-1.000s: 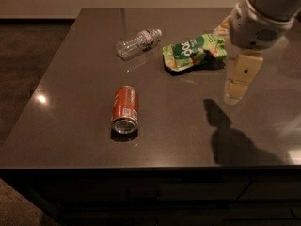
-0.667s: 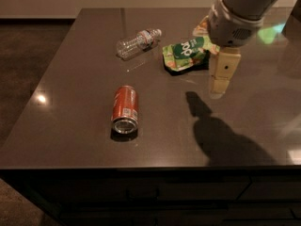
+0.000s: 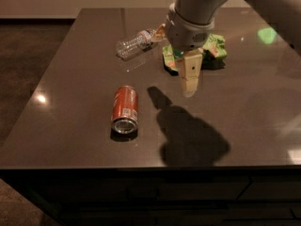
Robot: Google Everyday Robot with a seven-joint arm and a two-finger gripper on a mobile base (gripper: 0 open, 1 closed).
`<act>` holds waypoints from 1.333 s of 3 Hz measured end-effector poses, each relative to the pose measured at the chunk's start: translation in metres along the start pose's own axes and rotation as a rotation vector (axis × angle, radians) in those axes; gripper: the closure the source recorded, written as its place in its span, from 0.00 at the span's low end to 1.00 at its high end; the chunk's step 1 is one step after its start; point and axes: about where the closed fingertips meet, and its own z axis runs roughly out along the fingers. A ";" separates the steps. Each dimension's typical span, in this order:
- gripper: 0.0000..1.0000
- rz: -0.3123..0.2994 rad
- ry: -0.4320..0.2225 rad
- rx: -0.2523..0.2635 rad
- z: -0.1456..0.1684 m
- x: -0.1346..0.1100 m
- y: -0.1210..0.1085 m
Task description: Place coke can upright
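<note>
The coke can (image 3: 125,108) is a small red can lying on its side on the dark table (image 3: 70,79), left of centre, with its silver end facing the front edge. My gripper (image 3: 189,87) hangs above the table to the right of the can, pointing down, with nothing in it. It is apart from the can, roughly a can's length to its right.
A clear plastic water bottle (image 3: 135,42) lies on its side at the back of the table. A green snack bag (image 3: 214,48) lies behind the gripper, partly hidden by the arm. The arm's shadow (image 3: 190,138) falls on the table near the front edge.
The arm and gripper have moved left across the table, from the right side toward the can. The can, the bottle and the bag have not moved.
</note>
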 end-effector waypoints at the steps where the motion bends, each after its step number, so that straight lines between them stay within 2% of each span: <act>1: 0.00 -0.166 0.008 -0.035 0.022 -0.021 -0.007; 2: 0.00 -0.389 -0.011 -0.085 0.048 -0.046 -0.009; 4: 0.00 -0.644 -0.034 -0.150 0.065 -0.073 0.002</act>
